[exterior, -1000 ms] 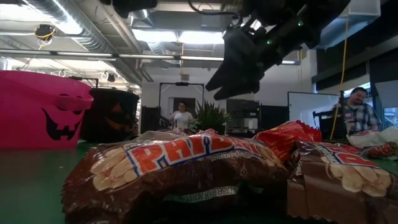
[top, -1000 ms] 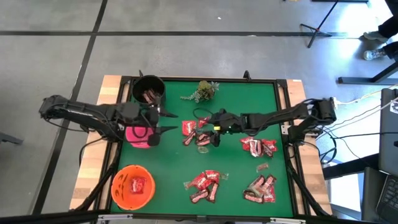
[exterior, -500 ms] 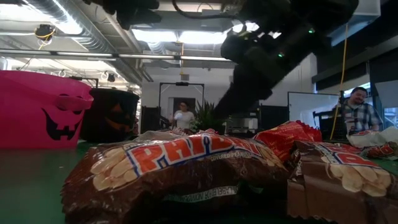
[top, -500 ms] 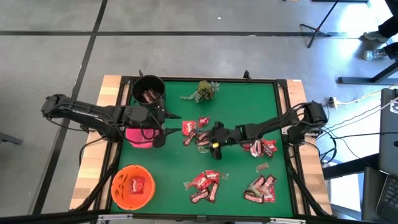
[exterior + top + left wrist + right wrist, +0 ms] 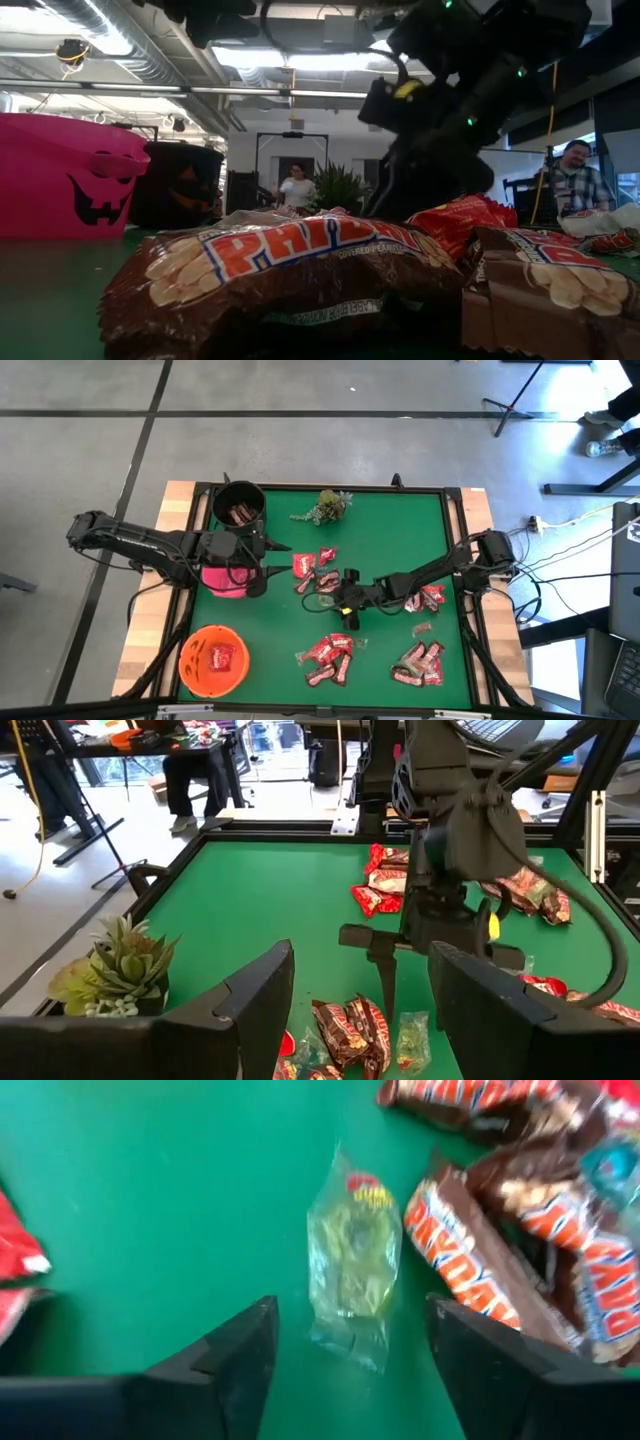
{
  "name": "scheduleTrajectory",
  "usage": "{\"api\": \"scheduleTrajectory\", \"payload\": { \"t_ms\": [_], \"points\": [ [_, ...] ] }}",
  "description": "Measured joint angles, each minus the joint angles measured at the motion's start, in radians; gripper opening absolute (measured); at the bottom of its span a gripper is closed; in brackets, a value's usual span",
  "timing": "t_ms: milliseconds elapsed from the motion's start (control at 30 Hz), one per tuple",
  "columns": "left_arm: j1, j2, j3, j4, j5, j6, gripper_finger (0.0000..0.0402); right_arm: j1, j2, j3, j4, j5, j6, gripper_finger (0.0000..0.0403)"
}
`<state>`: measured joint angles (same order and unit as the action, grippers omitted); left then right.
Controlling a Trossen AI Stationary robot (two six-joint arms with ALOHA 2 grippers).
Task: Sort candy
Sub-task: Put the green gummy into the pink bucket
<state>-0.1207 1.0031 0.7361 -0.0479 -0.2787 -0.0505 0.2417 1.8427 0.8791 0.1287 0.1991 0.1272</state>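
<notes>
Candy (image 5: 327, 657) lies in loose clusters on the green mat: red packets and brown bars toward five o'clock and three o'clock, more near centre. A clear yellow-green wrapped sweet (image 5: 352, 1260) lies flat beside brown bars (image 5: 478, 1250).

Three bowls sit on the green table (image 5: 400, 520): a black bowl (image 5: 239, 505) at ten o'clock, a pink bowl (image 5: 226, 577) at nine, an orange bowl (image 5: 213, 659) at seven. One green sprig (image 5: 327, 506) lies at twelve. Candy (image 5: 328, 657) gathers in roughly four loose piles; individual pieces cannot be counted.
</notes>
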Motion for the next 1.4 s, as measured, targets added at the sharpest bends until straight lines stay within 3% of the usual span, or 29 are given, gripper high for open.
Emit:
{"api": "scheduleTrajectory", "payload": {
  "t_ms": [533,1067,1400],
  "points": [
    [0.0,0.008,0.0,-0.005,-0.046,-0.003,0.022,0.0,0.025,0.001,0.028,-0.019,0.021,0.0012],
    [-0.003,0.027,0.0,-0.078,-0.009,-0.026,0.022,0.001,-0.18,0.0,0.027,0.037,0.024,0.0003],
    [-0.057,0.123,0.001,-0.012,0.01,-0.017,0.022,0.001,-0.262,0.0,0.085,0.115,-0.003,0.0002]
  ]
}}
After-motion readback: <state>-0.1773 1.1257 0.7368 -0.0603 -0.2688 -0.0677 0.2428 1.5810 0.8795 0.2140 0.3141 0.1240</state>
